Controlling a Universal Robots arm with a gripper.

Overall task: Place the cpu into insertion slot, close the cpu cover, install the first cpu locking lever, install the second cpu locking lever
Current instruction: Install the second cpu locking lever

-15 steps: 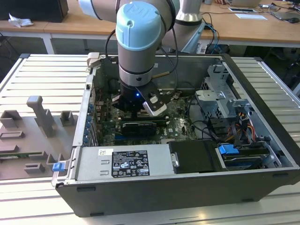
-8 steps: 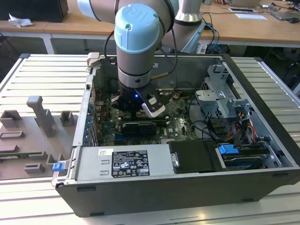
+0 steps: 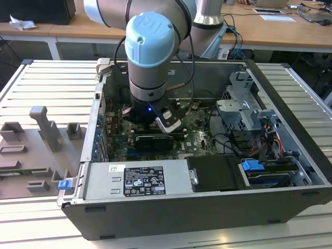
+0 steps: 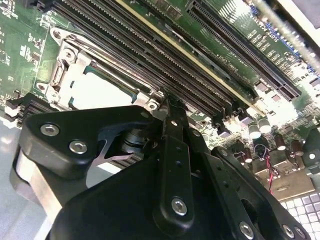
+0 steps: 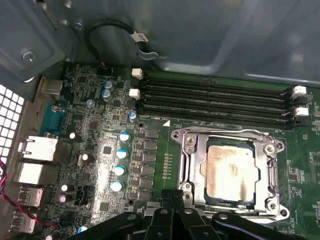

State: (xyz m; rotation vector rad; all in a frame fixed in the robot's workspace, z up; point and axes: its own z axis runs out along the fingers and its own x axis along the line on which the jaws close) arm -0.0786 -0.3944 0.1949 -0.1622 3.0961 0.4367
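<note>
Gripper (image 5: 173, 197) fingers clenched on nothing, tips poised just beside socket (image 5: 276, 146) edge. Chip (image 5: 231, 170) seated inside, cover (image 5: 227, 134) down over it. Judged at lever stage; called for steady downward press and sideways tuck.

In the exterior view the arm's blue-capped wrist joint (image 3: 150, 39) and the gripper hide the socket and part of the green circuit board (image 3: 199, 136) beneath them.

In the first wrist view the gripper (image 5: 174, 199) is cut off by the picture's edge — whether its fingers meet cannot be told. Its linkage covers the nearest rim of the insertion slot (image 5: 229, 214). The cpu (image 5: 229, 169) lies under glare, so its surface detail is lost.

In the second wrist view the gripper's black body blocks the near part of the cpu cover (image 4: 70, 75), and the cpu (image 4: 100, 94) is washed out — its edges blur.
</note>
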